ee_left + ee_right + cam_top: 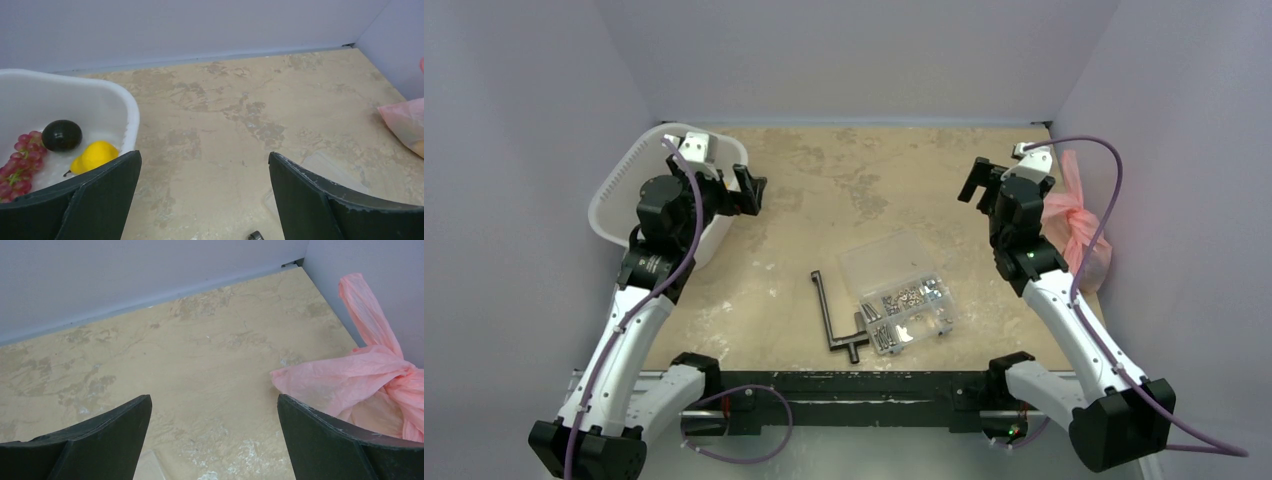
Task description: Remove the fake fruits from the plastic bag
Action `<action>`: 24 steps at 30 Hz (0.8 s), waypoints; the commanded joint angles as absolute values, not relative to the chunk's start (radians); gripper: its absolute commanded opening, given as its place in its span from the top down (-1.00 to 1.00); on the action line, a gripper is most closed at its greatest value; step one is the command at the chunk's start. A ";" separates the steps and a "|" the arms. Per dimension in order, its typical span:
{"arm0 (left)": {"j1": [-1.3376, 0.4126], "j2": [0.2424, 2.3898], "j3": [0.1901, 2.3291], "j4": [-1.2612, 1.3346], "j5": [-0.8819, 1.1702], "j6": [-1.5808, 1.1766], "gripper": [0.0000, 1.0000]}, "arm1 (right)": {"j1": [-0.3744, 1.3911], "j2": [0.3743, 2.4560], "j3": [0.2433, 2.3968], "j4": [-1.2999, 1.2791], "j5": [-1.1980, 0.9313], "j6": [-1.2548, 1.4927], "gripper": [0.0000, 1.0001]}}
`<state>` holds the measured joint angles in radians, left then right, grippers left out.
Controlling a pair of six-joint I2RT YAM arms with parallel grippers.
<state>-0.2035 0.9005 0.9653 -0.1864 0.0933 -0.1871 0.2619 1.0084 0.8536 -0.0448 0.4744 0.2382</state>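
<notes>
Left claw — wide open, empty, beside basket holding grapes, pear. Right claw — wide open, empty, near pink bag.

We hold three views: the top external, high above the near edge, looking down over the whole table; the left wrist, low and close, facing the far wall past the white basket; the right wrist likewise, sharing the pink bag with it.
</notes>
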 commanded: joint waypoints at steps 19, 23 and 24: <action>-0.382 0.967 1.037 -0.215 0.207 -0.129 -0.98 | 0.125 1.174 0.956 -0.188 0.817 0.583 -0.98; -0.390 0.991 1.054 -0.206 0.236 -0.142 -0.96 | 0.066 1.218 0.966 -0.190 0.946 0.590 -0.98; -0.390 1.001 1.061 -0.206 0.249 -0.149 -0.95 | 0.061 1.234 0.971 -0.186 0.983 0.591 -0.98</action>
